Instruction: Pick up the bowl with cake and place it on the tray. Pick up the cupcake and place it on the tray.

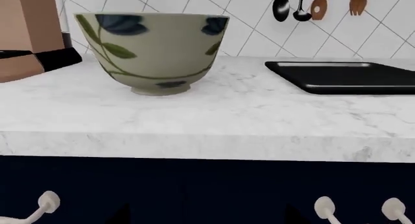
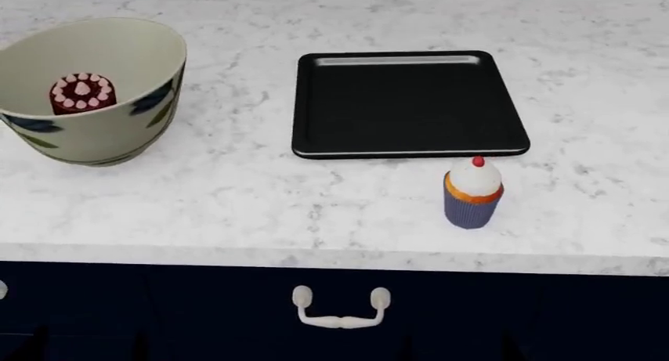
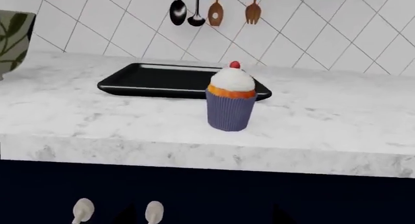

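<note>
Black tray (image 2: 410, 104), long axis left-right

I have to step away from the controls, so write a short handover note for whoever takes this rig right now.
Grippers: both show faintly at the bottom edge of the views, and both are open.
Things: the bowl stands on the counter left of the tray, with the cake inside it. The cupcake stands upright on the counter just in front of the tray's near right corner. The tray holds nothing.
Done: nothing yet.
Left: lift the bowl with its cake onto the tray, then the cupcake. The bowl looks nearly as wide as the tray, so room for the cupcake may be tight.
</note>
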Controlling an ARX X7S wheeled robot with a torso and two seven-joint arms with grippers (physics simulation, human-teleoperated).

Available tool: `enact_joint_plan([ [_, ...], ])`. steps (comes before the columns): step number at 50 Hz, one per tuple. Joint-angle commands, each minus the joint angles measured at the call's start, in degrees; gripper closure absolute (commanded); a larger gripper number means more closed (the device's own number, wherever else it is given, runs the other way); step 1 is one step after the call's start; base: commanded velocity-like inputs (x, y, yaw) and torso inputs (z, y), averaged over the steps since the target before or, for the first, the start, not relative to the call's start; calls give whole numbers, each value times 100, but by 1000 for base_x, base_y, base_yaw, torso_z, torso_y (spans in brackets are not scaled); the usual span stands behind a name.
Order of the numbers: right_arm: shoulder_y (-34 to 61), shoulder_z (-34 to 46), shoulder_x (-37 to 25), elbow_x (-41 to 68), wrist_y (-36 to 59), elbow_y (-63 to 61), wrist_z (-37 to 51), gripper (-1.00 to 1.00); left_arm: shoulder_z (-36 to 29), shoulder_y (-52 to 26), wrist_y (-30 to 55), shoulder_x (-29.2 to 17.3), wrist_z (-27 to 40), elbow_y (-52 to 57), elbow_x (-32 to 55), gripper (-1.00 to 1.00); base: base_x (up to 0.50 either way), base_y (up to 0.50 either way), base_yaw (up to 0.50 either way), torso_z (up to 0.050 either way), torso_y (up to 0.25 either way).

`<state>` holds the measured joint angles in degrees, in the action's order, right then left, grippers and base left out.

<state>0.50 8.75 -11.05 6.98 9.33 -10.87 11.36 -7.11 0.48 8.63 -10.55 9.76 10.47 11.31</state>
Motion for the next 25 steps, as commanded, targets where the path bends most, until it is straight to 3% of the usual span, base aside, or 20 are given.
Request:
enact_joint_plan([
  [1,-97,-434,-700,299,2256,-2703,110,-100,531,139,1919,-568,300,2352,874,-100,0,0,0,0,0],
  [6,-48,-750,-977,435,3124,-3795,208,-100,672,34,2351,-770,538,2975,867,-100,0,0,0,0,0],
  [15,-6,-1194,-1118,892,3724,-4726,183,-100,1009,5,3048,-931,782,3802,1236,-100,0,0,0,0,0],
  [16,227,-1208,-1605,1360,3717,-4911,647,-100,1134,-177,3496,-974,911,4251,1525,-100,0,0,0,0,0],
  [18,319,-1035,-2133,2035,3572,-4909,1365,-100,1137,-217,3535,-988,925,4275,1561,-100,0,0,0,0,0],
  [25,468,-855,-2631,2590,3365,-4889,1968,-100,1097,-330,3564,-1033,969,4275,1582,-100,0,0,0,0,0],
])
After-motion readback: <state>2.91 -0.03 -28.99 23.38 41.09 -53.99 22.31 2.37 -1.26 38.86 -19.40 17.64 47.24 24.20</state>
